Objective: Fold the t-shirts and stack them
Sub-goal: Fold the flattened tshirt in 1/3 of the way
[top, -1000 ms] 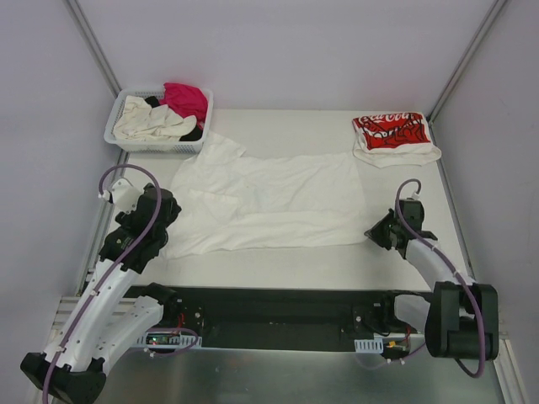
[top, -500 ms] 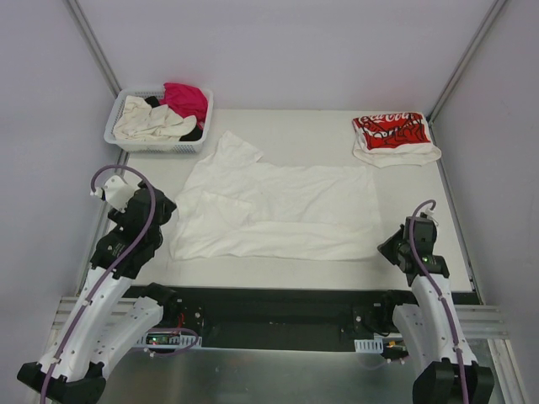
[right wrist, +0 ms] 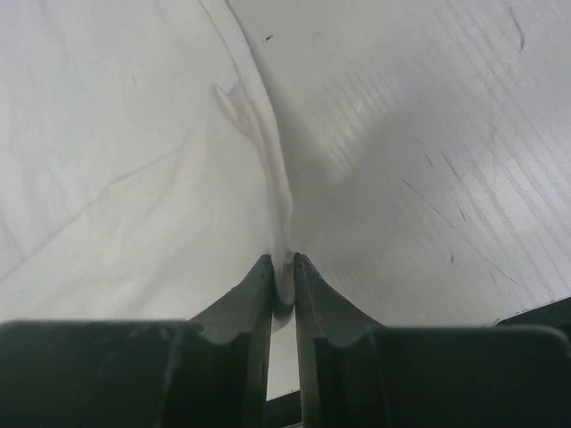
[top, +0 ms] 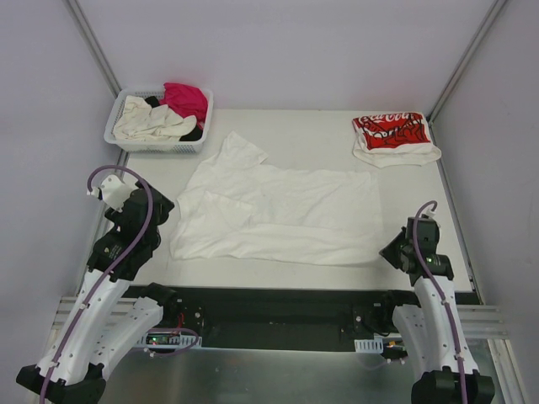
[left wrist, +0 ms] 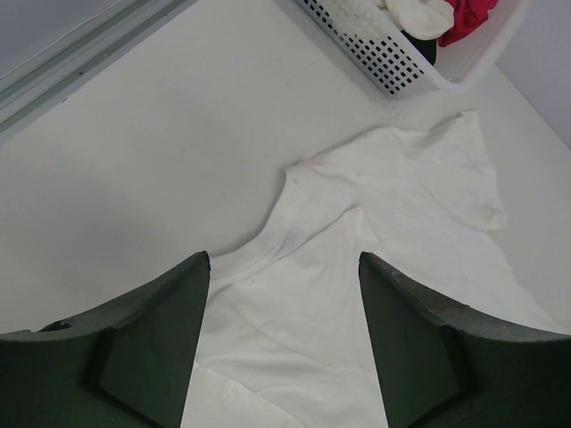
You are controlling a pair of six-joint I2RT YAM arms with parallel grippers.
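At near right edge of white table (top: 303, 126), right gripper (right wrist: 284, 266) pinches hem of large plain white cloth t-shirt (top: 278, 215), jaws narrow. Shirt lies spread across table middle. Left gripper (left wrist: 284, 267) wide, holds nothing, above shirt's left edge.

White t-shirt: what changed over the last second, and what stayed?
The right gripper drew back toward the near right corner, dragging the white t-shirt rightward by the edge pinched in its jaws. The open left gripper backed slightly off. Basket and folded printed shirt stayed put.
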